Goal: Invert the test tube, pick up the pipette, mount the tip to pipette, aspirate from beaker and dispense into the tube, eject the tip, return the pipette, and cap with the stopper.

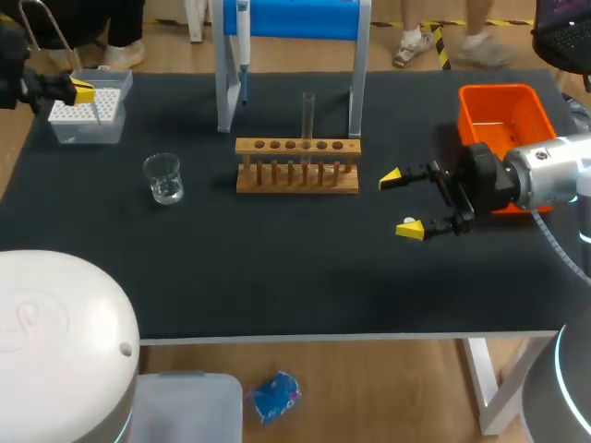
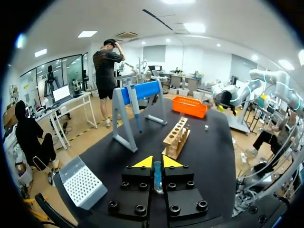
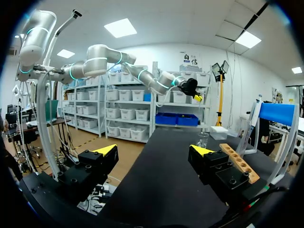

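Right gripper (image 1: 400, 203) hangs wide open and empty beside the rack (image 1: 297, 173). Left gripper (image 2: 157, 164) hovers by the tip box (image 1: 88, 113); I can't tell its grip.

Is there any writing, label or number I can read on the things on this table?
None readable: the beaker, wooden rack, tip box, orange bin and blue stand show no legible print.
A faint mark on the white cover at the head view's near corner: too blurred to read.

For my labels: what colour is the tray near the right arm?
The tray is orange, clearest in the head view.
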`<act>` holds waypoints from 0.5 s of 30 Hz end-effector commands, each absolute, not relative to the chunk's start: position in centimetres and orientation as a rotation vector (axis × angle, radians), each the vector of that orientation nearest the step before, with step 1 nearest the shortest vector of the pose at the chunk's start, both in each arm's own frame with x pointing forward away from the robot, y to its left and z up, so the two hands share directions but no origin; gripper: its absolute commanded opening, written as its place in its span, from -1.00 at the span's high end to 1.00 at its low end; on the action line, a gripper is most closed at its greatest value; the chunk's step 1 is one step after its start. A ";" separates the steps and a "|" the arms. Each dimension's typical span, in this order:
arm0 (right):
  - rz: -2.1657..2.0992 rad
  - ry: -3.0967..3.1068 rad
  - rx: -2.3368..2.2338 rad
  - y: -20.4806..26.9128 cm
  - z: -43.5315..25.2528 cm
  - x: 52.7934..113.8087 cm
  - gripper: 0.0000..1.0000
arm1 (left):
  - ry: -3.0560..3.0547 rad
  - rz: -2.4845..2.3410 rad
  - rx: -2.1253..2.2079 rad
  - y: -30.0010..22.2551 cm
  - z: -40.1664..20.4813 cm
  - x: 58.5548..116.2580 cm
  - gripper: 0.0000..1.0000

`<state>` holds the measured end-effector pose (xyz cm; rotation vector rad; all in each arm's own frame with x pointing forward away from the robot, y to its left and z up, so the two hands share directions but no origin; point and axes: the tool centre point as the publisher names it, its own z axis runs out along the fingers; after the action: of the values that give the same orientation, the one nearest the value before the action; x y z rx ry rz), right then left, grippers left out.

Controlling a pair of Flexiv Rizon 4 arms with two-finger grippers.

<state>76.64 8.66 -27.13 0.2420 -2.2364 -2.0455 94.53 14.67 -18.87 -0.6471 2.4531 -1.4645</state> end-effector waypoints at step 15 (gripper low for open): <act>-2.045 -2.239 0.241 8.7 -27.1 76.6 -1.00 | 2.534 -1.521 -0.590 2.6 -18.9 86.6 1.00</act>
<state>76.65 8.66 -27.14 0.2419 -2.2364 -2.0456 88.35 4.24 -18.89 -0.5512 2.5932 -1.5567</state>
